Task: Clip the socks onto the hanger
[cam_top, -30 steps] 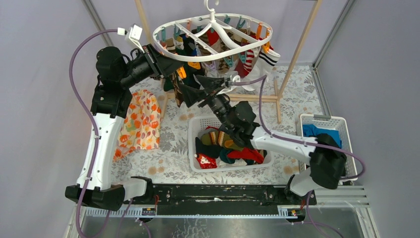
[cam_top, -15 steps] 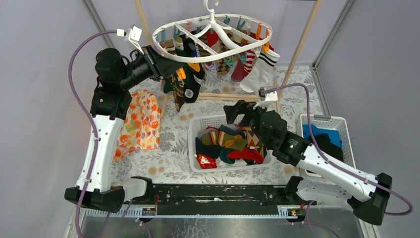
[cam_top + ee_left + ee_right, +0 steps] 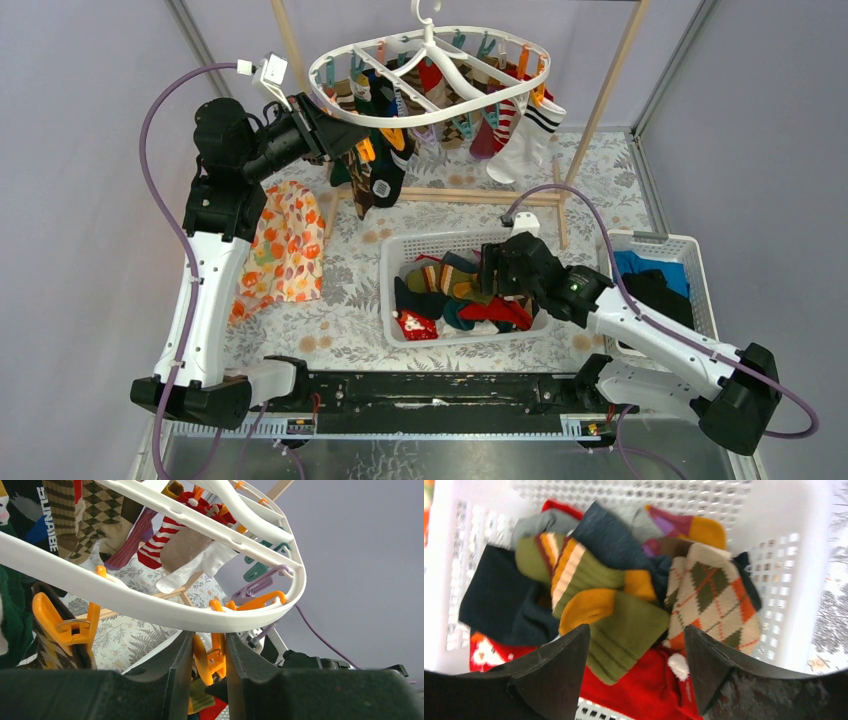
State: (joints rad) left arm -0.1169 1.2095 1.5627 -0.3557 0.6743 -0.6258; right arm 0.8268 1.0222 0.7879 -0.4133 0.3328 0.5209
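The white oval hanger (image 3: 330, 95) hangs at the back with several socks (image 3: 510, 135) clipped under it. My left gripper (image 3: 338, 135) is at its near-left rim. In the left wrist view the fingers sit just below the rim (image 3: 150, 607), shut on an orange clip (image 3: 212, 655) on both sides. My right gripper (image 3: 492, 272) is open and empty, low over loose socks (image 3: 465, 300) in the white basket (image 3: 388, 290). The right wrist view shows an olive and mustard sock (image 3: 619, 615), a red sock (image 3: 644, 690) and an argyle sock (image 3: 714, 600) between and beyond my fingers.
An orange floral cloth (image 3: 285, 240) lies on the left of the table. A second white basket (image 3: 690, 250) with blue and black clothes stands at the right. The wooden rack's bar (image 3: 450, 195) runs behind the sock basket.
My right arm has swung from up near the hanger down and right to the sock basket. The left arm has stayed at the hanger rim.
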